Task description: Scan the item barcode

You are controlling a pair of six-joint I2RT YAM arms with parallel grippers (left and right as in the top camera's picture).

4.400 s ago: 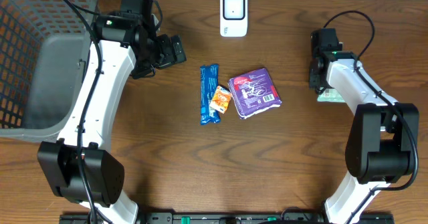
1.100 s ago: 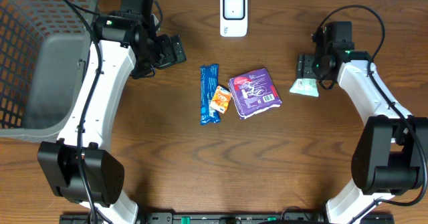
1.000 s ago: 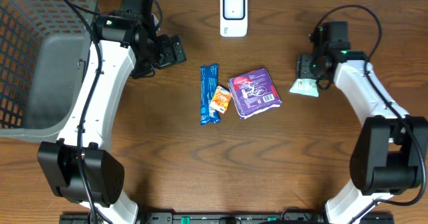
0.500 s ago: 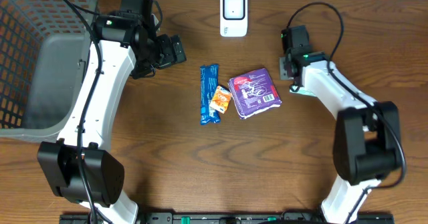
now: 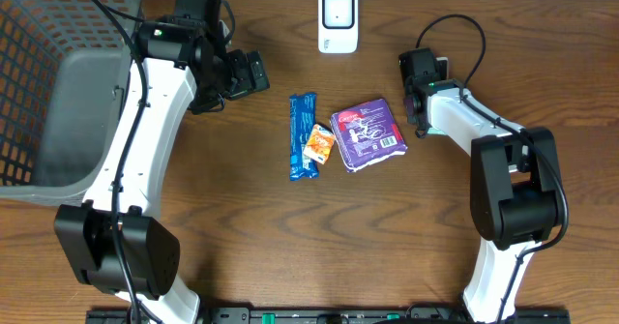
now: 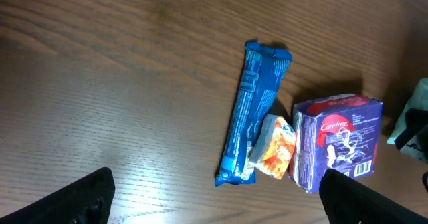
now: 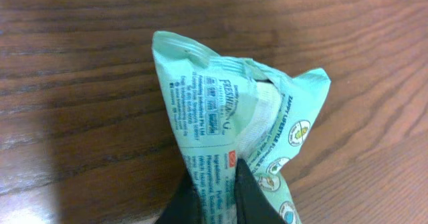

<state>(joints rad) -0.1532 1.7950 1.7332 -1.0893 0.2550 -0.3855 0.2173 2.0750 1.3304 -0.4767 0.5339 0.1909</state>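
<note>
mint-green packet (image 7: pixel 231 117) pinched in the right pincer (image 7: pixel 222 187).

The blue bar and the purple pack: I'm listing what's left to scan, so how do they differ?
The blue bar is long and thin; the purple pack is a wider block. The blue bar lies nearly straight in the overhead view; the purple pack sits askew. The left wrist view shows a barcode on the purple pack, none plainly on the blue bar. Both lie ungripped, flanking a small orange packet.
</note>
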